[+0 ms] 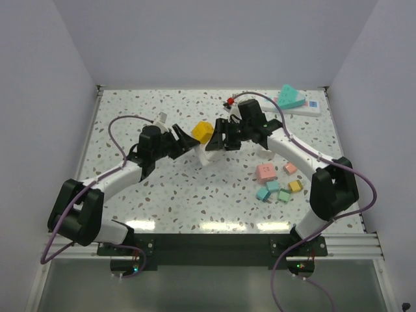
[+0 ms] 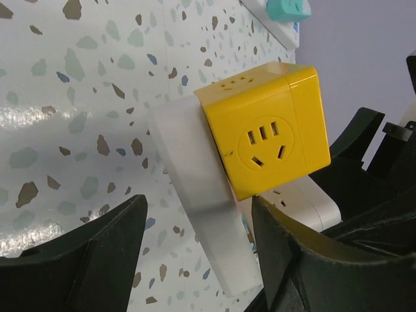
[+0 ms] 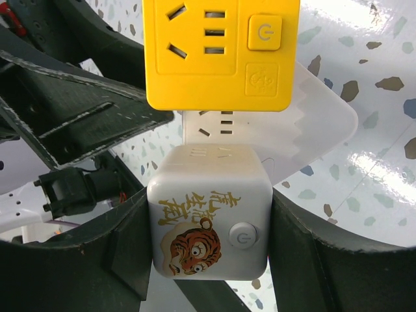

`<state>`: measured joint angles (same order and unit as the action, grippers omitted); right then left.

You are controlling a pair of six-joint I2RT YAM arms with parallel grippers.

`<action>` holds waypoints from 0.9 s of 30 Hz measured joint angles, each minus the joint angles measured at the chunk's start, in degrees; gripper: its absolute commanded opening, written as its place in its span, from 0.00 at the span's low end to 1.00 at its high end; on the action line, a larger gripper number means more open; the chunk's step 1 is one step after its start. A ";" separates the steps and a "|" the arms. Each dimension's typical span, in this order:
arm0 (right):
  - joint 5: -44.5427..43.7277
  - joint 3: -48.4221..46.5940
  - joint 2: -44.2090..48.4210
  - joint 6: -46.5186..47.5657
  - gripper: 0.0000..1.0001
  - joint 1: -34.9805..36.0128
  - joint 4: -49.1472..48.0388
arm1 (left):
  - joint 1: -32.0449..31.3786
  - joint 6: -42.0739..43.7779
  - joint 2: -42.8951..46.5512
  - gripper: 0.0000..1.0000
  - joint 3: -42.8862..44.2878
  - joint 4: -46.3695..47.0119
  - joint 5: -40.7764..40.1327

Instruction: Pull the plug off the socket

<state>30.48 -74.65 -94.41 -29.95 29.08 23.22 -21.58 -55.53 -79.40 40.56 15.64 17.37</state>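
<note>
Terrazzo table (image 1: 162, 195), plain pale walls. Nearest me, small coloured blocks (image 1: 266, 171) lie loose on the right. Mid-table, the right gripper (image 3: 211, 244) clamps the white tiger-print cube (image 3: 208, 208) by two opposite faces. The left gripper (image 2: 198, 214) stands spread either side of a white triangular piece, not gripping it. The tiger-print cube and a yellow cube sit against that piece (image 2: 195, 195). Far right, by the back edge, a white strip lies flat, well apart from both claws, with a teal wedge (image 1: 290, 97) on top; I read the triangular piece as the socket and the tiger-print cube as the plug. My take: the socket is light, stiff, slick plastic and will lift with the plug. Hold it with the left gripper, pull the tiger-print cube off with the right.
</note>
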 measured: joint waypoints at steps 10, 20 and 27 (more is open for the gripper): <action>-2.32 -0.98 -1.33 0.02 0.00 2.05 0.00 | -2.32 -2.47 -4.48 0.58 0.48 0.07 0.31; -4.59 -0.98 -4.09 -1.29 0.00 3.02 -0.07 | -2.84 -5.18 -8.59 0.14 0.59 1.97 -0.46; -5.92 -1.40 -4.24 -0.83 0.00 2.67 1.33 | -2.67 -6.05 -10.12 0.00 -1.16 6.71 -0.48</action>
<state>24.56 -76.05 -98.65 -30.79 31.75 24.56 -24.25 -61.58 -89.52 39.40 22.35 16.88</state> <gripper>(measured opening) 0.625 0.441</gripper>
